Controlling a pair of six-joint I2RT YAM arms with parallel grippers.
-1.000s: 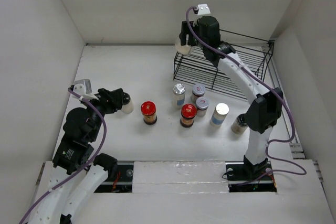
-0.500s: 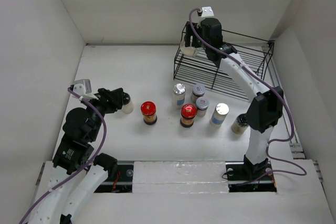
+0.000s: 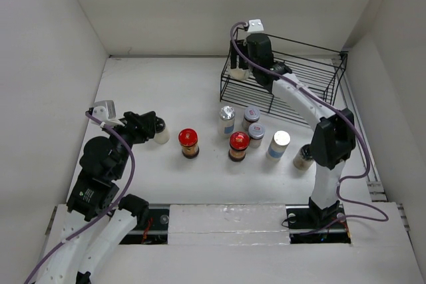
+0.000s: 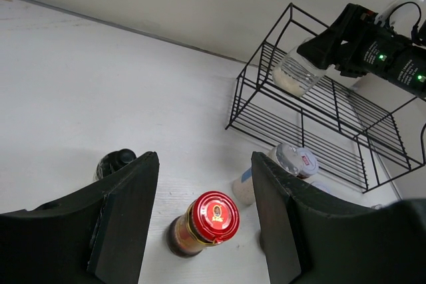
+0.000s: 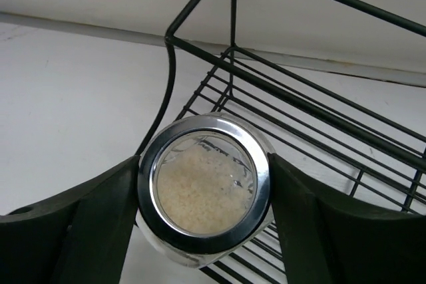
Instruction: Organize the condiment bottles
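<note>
My right gripper (image 3: 241,66) is shut on a silver-lidded jar of pale grains (image 5: 203,187), held at the left end of the black wire rack (image 3: 345,54). The left wrist view shows this jar (image 4: 296,71) tilted, above the rack's lower shelf. My left gripper (image 3: 143,126) is open and empty; in its own view (image 4: 204,161) it hangs over a red-lidded jar (image 4: 213,216). A black-lidded jar (image 3: 160,132) stands by its left finger. On the table stand two red-lidded jars (image 3: 188,139) (image 3: 239,142) and several silver or grey-lidded jars (image 3: 227,115) (image 3: 281,140).
The rack's wires (image 5: 313,108) run close behind and under the held jar. White walls enclose the table on three sides. A dark-lidded jar (image 3: 304,156) stands beside the right arm's lower link.
My right gripper has lowered the pale jar and brought it in at the rack's left end. The left arm and the jars on the table have not moved.
</note>
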